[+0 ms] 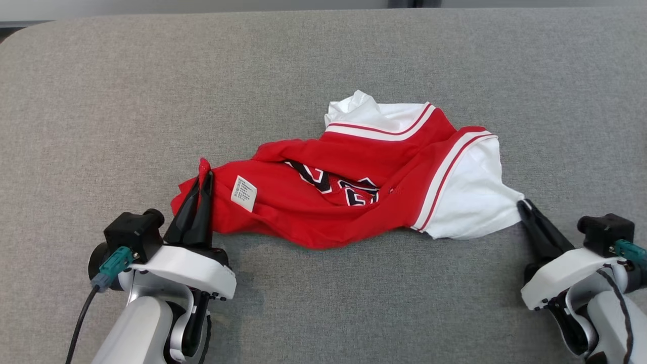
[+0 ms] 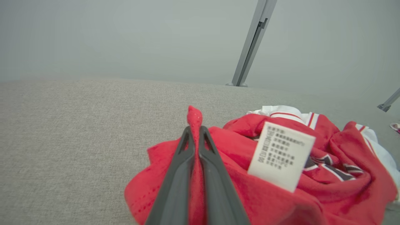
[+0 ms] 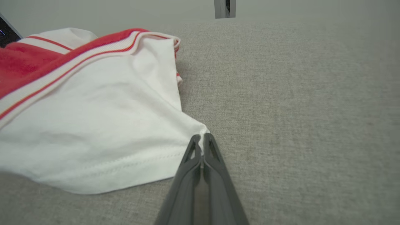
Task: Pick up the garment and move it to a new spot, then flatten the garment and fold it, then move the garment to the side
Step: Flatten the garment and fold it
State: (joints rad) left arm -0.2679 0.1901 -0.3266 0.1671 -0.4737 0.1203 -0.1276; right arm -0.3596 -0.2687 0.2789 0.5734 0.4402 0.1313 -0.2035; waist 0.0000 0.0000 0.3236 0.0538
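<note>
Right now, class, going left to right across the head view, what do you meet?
The left fingers gripping the garment → white care label → black lettering → white sleeve → right fingers.

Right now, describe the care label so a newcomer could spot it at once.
On the grey table lies a crumpled red-and-white garment. At its left end, beside the left gripper pinching red cloth, sits the care label: a small white printed rectangle, unlike the black-and-white lettering nearby.

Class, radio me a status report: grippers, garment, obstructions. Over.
Left gripper shut on red edge of crumpled red-and-white fabric jersey. Right gripper shut on its white corner. Nothing seen in the way.
</note>
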